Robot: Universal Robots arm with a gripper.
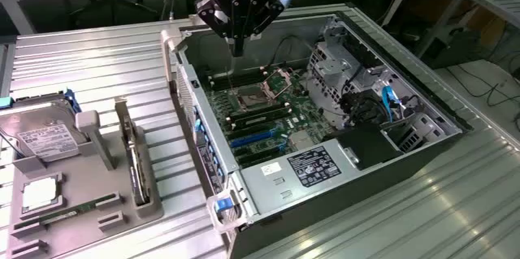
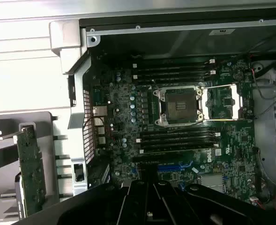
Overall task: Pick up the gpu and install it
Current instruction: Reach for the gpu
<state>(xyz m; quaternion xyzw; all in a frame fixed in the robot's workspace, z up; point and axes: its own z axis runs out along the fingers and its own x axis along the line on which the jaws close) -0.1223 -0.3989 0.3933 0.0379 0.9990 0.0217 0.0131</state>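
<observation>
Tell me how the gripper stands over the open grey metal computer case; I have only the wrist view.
Observer: The black gripper hangs above the green motherboard inside the case, shut and empty.
Operator: Place the gpu.
Observer: The flat green gpu card stands on edge in a grey holder, between the case and a silver hard drive with a white label.
Operator: Report anything else there.
Observer: A long thin green memory stick lies flat on the holder.

Case lies open side up — motherboard clear from above at its middle; drive cage and cables crowd the exterior view's right; power supply fills the near end; case wall stands between board and gpu — upright in its grey holder outside.
</observation>
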